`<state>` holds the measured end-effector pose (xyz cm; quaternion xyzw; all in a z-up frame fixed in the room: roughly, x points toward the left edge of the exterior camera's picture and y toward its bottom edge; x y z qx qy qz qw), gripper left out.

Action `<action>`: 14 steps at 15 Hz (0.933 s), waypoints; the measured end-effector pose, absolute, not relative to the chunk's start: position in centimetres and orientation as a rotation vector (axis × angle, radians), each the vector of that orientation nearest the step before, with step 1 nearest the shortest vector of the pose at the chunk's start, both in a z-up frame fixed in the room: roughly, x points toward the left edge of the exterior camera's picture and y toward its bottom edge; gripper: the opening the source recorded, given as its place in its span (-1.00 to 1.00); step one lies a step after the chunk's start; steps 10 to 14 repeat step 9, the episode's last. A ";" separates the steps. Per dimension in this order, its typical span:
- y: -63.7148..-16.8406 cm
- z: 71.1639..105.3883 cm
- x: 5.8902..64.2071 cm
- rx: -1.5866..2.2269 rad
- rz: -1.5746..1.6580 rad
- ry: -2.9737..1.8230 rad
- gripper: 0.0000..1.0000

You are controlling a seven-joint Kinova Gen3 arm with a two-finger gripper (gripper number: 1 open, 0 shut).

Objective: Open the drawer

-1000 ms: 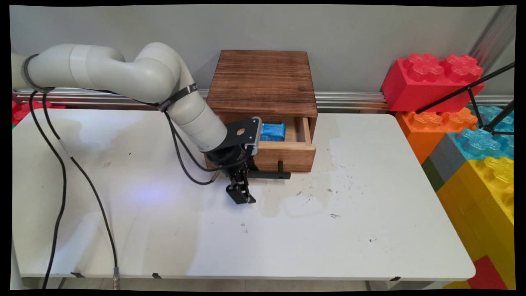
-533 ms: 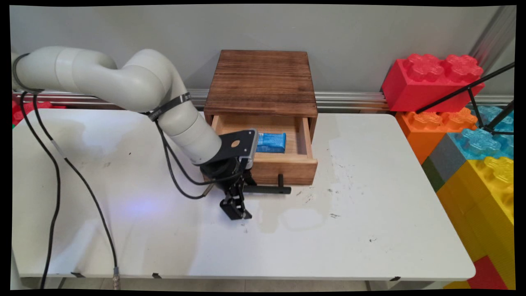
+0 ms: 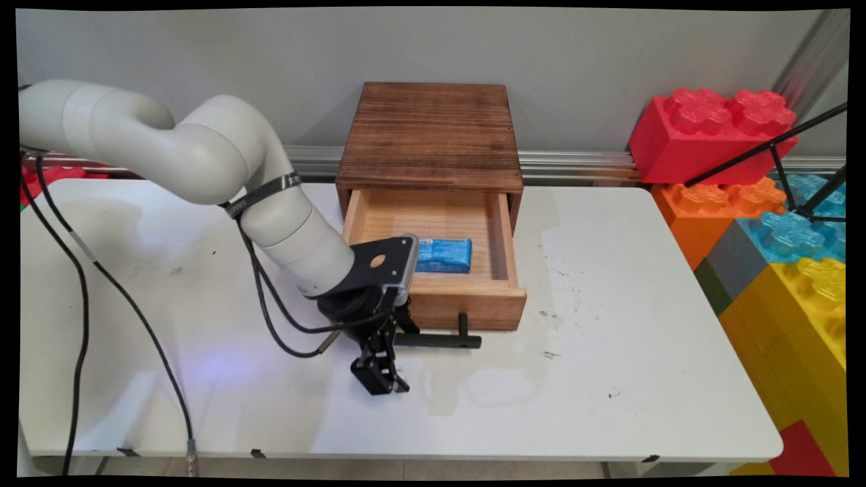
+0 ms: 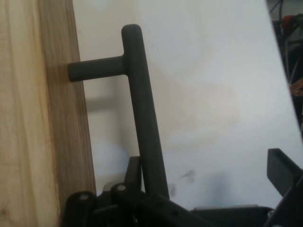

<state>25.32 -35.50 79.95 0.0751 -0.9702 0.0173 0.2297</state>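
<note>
Between the open fingers [image 4: 279,172] runs the drawer's black handle [image 4: 144,123].

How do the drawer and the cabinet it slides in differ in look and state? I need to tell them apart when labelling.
The drawer is pale, light wood; the cabinet is dark, stained brown with strong grain. The drawer stands pulled out toward the table's near side, open on top, holding a blue packet; the cabinet has a closed flat top with nothing on it. The drawer carries a black bar handle on its front; the cabinet shows none. Both are wooden and boxy.
</note>
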 end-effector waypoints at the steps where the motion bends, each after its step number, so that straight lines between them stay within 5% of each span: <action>1: -35.2 80.0 25.2 0.204 0.043 -2.666 1.00; 14: -32.8 80.7 25.0 0.191 0.023 -2.643 1.00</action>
